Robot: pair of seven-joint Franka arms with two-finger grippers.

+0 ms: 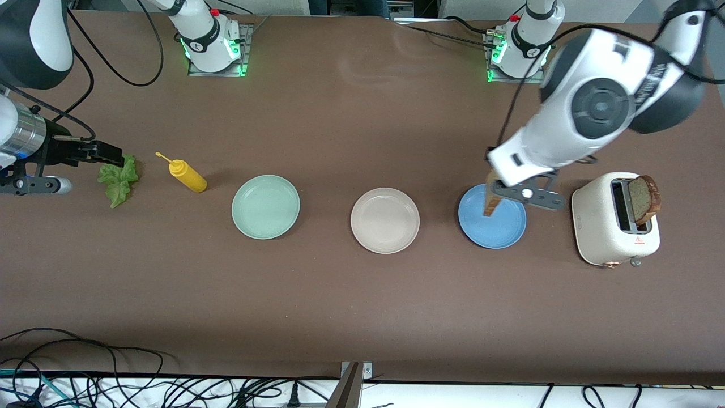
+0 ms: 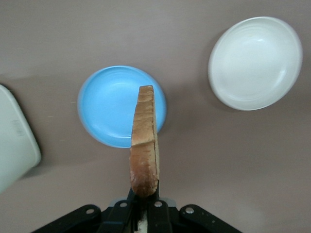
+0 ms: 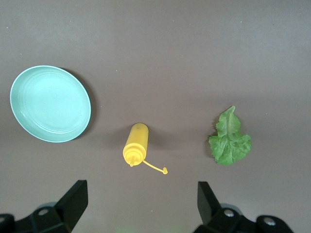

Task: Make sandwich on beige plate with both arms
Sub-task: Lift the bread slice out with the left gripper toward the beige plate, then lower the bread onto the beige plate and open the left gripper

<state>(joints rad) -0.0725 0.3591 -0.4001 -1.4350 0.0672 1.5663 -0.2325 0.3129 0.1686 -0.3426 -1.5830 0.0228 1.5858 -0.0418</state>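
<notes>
The beige plate [image 1: 385, 220] [image 2: 255, 63] lies bare at the table's middle. My left gripper [image 1: 494, 190] [image 2: 145, 194] hangs over the blue plate [image 1: 501, 229] [image 2: 109, 104], shut on a slice of tan bread [image 1: 490, 203] [image 2: 145, 141] that hangs edge-down from the jaws. A second slice [image 1: 645, 198] stands in the toaster [image 1: 616, 221]. The green lettuce leaf [image 1: 119, 180] [image 3: 229, 141] lies at the right arm's end of the table. My right gripper [image 1: 116, 154] [image 3: 141, 183] is held above the table at the lettuce's edge, open and holding nothing.
A yellow squeeze bottle [image 1: 188, 175] [image 3: 135, 145] lies on its side between the lettuce and a mint green plate [image 1: 265, 206] [image 3: 50, 103]. The white toaster's corner [image 2: 12, 141] shows beside the blue plate. Cables run along the table's front edge.
</notes>
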